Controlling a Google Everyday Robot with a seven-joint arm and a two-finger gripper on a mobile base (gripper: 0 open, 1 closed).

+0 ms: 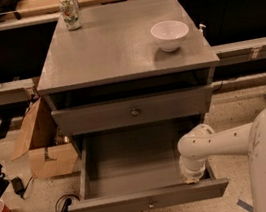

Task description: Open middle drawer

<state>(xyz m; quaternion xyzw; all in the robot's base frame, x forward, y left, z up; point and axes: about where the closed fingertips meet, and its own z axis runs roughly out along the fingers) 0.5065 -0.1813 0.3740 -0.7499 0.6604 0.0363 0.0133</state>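
Grey middle drawer [132,161] pulled out; pincer [192,179] low inside near right corner, behind front panel; opening impossible to tell.

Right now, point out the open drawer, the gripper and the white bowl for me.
middle drawer [127,159]: camera view, bare floor of the pulled-out drawer.
gripper [191,179]: camera view, its tip, down inside the drawer's front right corner.
bowl [171,43]: camera view, outer wall.

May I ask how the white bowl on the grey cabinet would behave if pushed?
The round white bowl probably slides rather than tips, being wide and low; looks ceramic, so likely fragile. The end effector sits in the open grey drawer.
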